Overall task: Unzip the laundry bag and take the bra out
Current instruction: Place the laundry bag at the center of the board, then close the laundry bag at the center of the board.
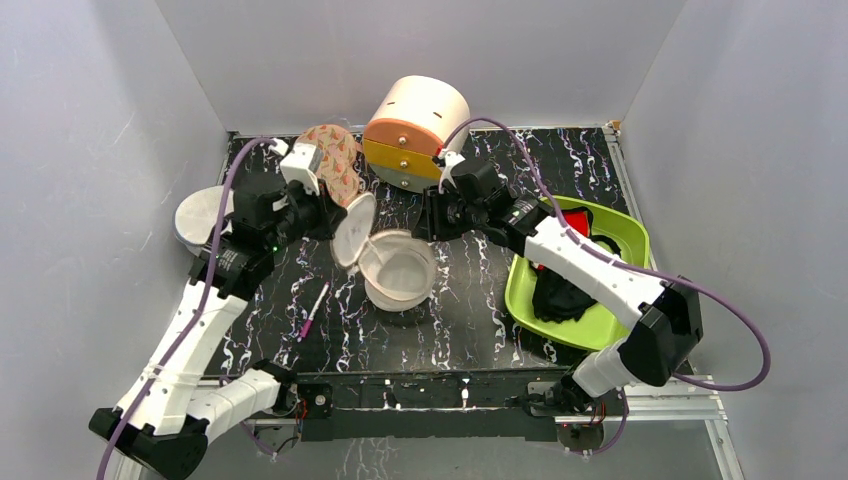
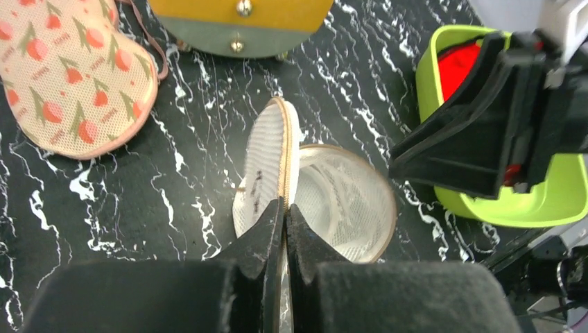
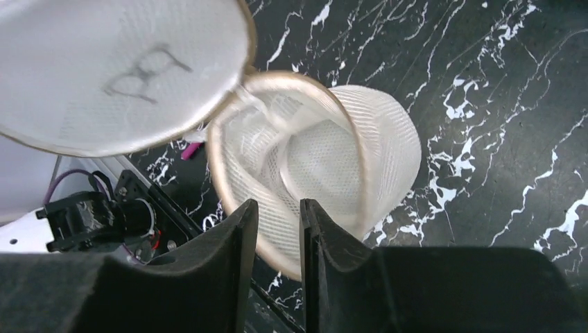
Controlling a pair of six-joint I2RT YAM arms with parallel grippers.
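Bra (image 2: pixel 454 66) in tray (image 1: pixel 625 240), right of laundry bag (image 1: pixel 400 270)

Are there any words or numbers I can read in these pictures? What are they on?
No words or numbers can be read.
On the lid of the round pale mesh laundry bag: a dark bra-shaped drawing, not letters.
On the beige carrot-print pad: tiny pink marks, too blurred to read.

An open laundry bag (image 1: pixel 400 272) sits on the marbled table (image 1: pixel 470 325), its round lid (image 1: pixel 352 232) tipped upright and pinched by the left gripper (image 1: pixel 338 218). The right gripper (image 1: pixel 425 218) hangs at the bag's far rim. The red-and-black bra (image 1: pixel 558 295) lies in a green tray (image 1: pixel 520 292), partly under the right arm (image 1: pixel 600 272). 1 pink pen (image 1: pixel 312 312) lies left of the bag.
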